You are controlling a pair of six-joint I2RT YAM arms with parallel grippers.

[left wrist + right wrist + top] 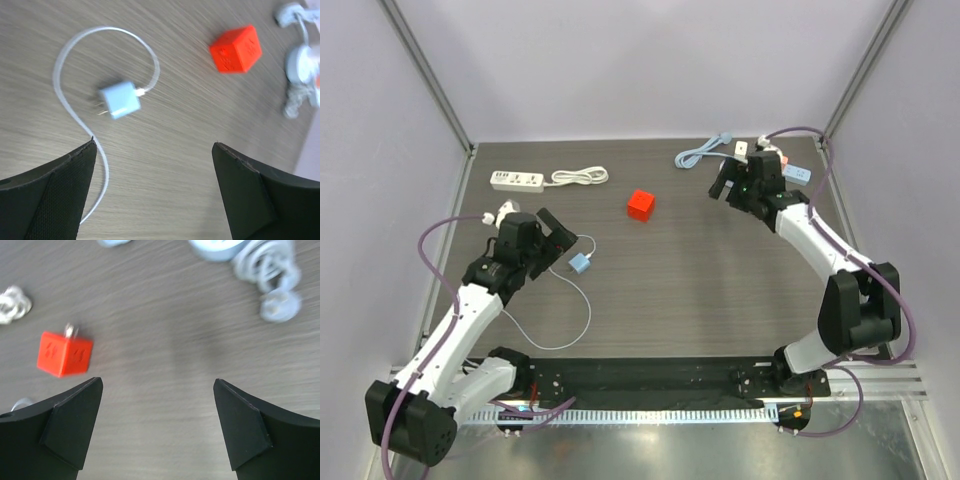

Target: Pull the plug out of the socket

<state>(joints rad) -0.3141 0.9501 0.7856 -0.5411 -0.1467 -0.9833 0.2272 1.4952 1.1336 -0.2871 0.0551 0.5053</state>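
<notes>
My left gripper (154,145) hangs wide apart over bare table (165,190). Just ahead lies a blue charger (119,100), its white cable (62,75) looping back beside my left finger. A red cube (236,49) stands farther ahead, rightward. Before my right gripper (158,381), also spread, the wood is free; coiled cords (267,265) crowd ahead-right.

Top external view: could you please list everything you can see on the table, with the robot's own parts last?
power strip: one, white, far left, coiled cord beside it
cube: one, red, far centre
charger plug: one, pale blue, on a white cable, near the left gripper
cable bundle: one, pale blue, far right
table: one, dark wood grain
left gripper: one, black, open
right gripper: one, black, open, far right
</notes>
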